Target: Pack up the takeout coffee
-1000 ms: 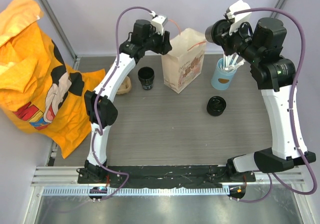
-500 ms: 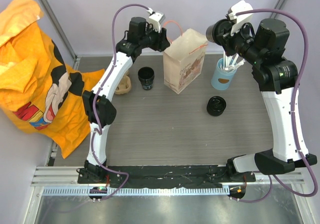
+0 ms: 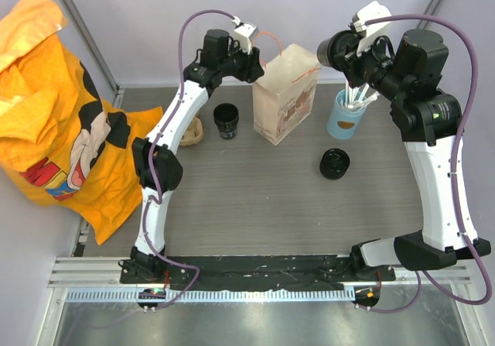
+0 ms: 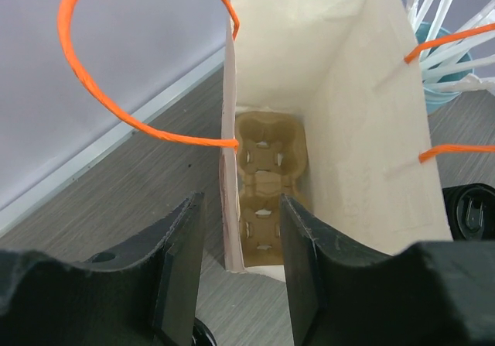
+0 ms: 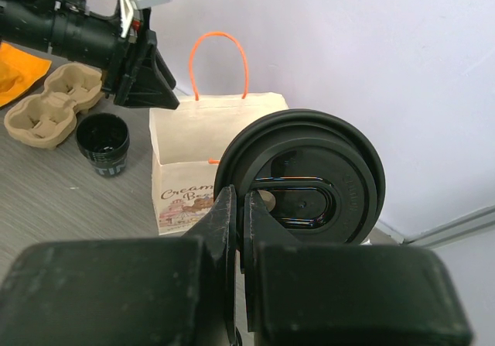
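Lidded cup: the small black tapered disposable cup with a black round lid [image 3: 335, 163] is held above the grey wood-grain table [image 3: 255, 207], outside the bag.
Open cup: a lidless black paper cup [image 3: 226, 120] stands left of the bag.
Carrier: a brown pulp cup carrier [image 5: 50, 106] lies beside it.
Straws: a light-blue cup of white straws [image 3: 343, 121] stands right of the bag.
Bag: the cream paper bag with orange handles [image 3: 286, 98] is upright and open, with a second pulp carrier [image 4: 267, 168] on its floor.
Left gripper [image 4: 241, 207]: at the bag's left wall, fingers parted, nothing clamped.
Right gripper [image 5: 238, 199]: beside the bag's upper right edge, pinching the lidded cup.
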